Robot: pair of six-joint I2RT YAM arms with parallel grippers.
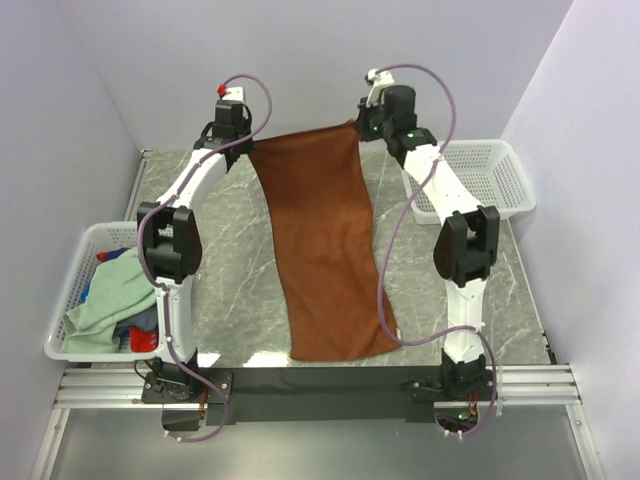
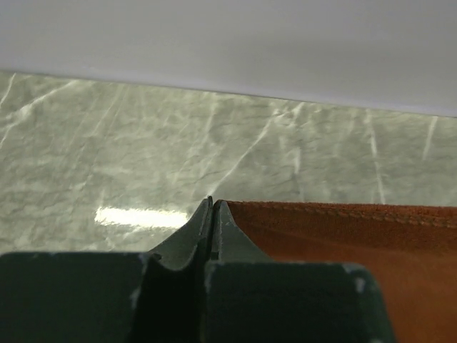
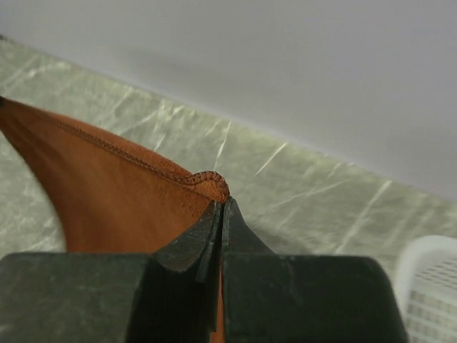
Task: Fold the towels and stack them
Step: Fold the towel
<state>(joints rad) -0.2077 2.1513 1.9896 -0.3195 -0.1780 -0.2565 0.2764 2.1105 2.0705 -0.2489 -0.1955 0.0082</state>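
Note:
A rust-brown towel (image 1: 325, 240) hangs stretched between both arms at the far side of the table, its lower end resting on the marble near the front edge. My left gripper (image 1: 250, 145) is shut on the towel's far left corner; in the left wrist view its jaws (image 2: 212, 202) meet at the tips with brown cloth (image 2: 343, 236) running off to the right. My right gripper (image 1: 362, 127) is shut on the far right corner, and in the right wrist view the stitched hem (image 3: 207, 182) bulges just above the closed tips (image 3: 223, 204). More towels (image 1: 110, 295), mint-green, blue and red, lie heaped in the left basket.
A white mesh basket (image 1: 62, 300) holding the heap sits at the table's left edge. A second white mesh basket (image 1: 490, 180) stands at the back right, with nothing showing in it. Grey walls close in on the far side and both flanks.

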